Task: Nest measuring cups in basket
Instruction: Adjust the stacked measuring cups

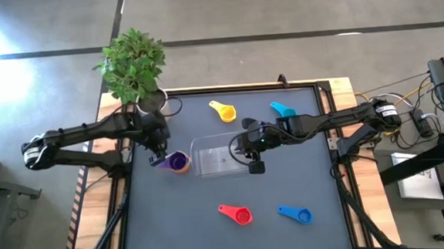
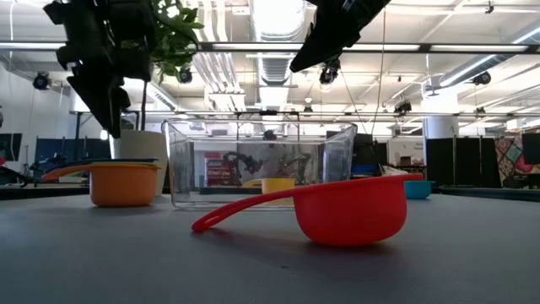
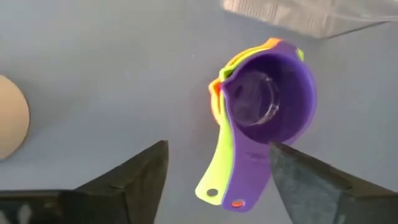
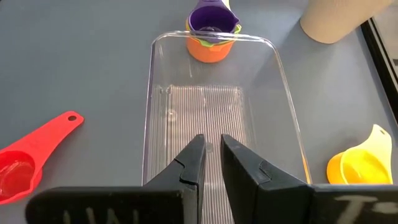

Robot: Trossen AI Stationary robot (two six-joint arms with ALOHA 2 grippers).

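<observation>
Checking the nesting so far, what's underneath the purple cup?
The purple cup sits on top, with a green cup and an orange cup nested under it. Their bowls are covered; only rims and handles show.

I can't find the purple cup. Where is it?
In the high view, the purple cup sits nested atop the orange and green ones, on the table just left of the clear basket, under the open left gripper.

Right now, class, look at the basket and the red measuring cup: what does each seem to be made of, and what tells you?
basket: probably clear hard plastic, glossy; the table shows through its walls and ribbed floor.
red measuring cup: likely moulded plastic, smooth and slightly shiny; even colour, with thin handle and bowl formed as one piece.
</observation>
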